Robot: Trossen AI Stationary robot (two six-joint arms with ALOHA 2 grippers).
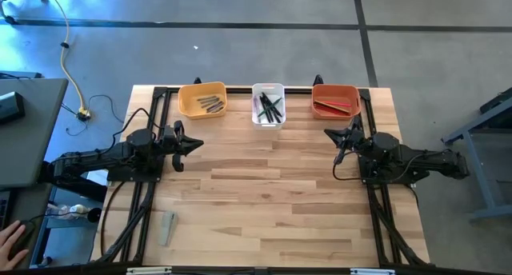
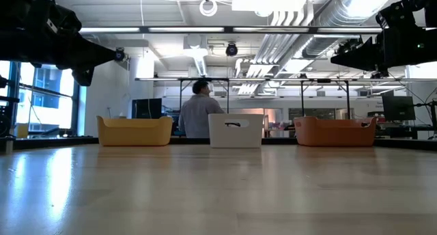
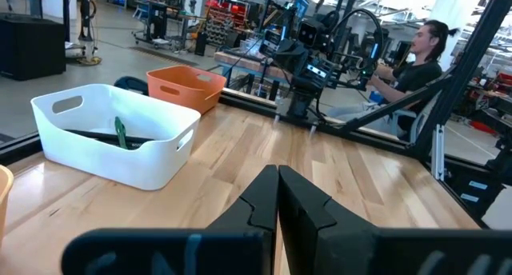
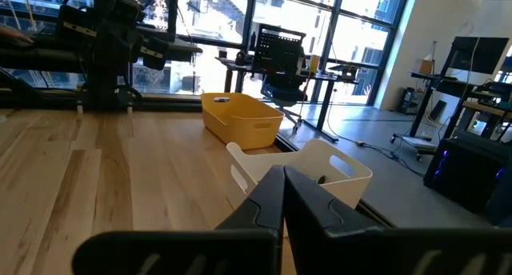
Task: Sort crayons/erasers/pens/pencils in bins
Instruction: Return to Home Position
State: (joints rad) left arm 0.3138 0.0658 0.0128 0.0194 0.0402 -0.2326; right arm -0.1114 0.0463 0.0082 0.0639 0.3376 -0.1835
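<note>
Empty jaws were pressed together on the left gripper (image 1: 194, 145) and right gripper (image 1: 330, 133), held short of the white bin (image 1: 269, 124), one each side; homing was judged in hand, only parking required next.

The wooden table (image 1: 264, 179) lies bare between the left gripper (image 1: 196, 144) and the right gripper (image 1: 330, 133), so there is wide room to pass. Three bins stand in a row along the far edge, with small gaps between them. The yellow bin (image 1: 182, 99) is near the left gripper, the white bin (image 1: 268, 125) is between both, and the orange bin (image 1: 334, 87) is near the right gripper. A small grey block (image 1: 166, 227) lies well apart from the left gripper, by the near edge.
</note>
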